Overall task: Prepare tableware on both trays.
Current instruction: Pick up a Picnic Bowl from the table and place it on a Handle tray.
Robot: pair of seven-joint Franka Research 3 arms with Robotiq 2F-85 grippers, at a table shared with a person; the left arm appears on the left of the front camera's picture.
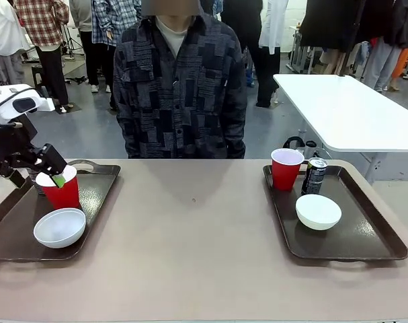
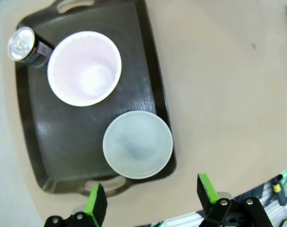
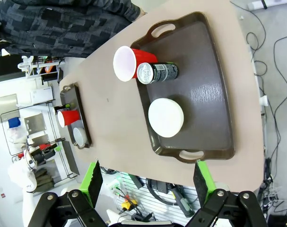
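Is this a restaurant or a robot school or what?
Probably a robot lab or demo hall, not a restaurant. A robot gripper hovers by a red cup on a brown tray, cables trail on the floor, and people stand around a white folding table.

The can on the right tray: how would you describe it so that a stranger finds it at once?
Find the right tray, on the robot's right. At its far edge a red cup stands, and the can is close beside it. It is slim and dark with a silver top, unlike the low white bowl nearer the robot.
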